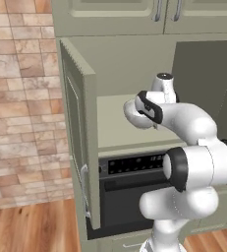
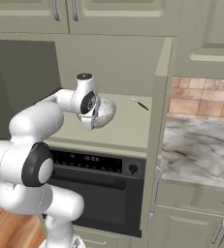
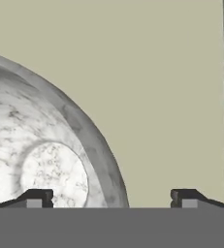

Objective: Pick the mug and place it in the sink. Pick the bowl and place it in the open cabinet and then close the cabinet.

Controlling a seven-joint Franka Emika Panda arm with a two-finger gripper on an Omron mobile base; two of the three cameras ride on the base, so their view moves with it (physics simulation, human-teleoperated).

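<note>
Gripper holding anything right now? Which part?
Nothing held. The gripper is open, its fingertips spread either side of the bowl's rim without pinching it; the bowl sits on the cabinet shelf.

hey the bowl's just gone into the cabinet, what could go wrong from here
1. The open gripper has its fingertips astride the bowl rim, so pulling back crookedly could drag the bowl off the shelf.
2. The cabinet's left door stands wide open close to the arm; swinging round to shut it might knock it.
</note>
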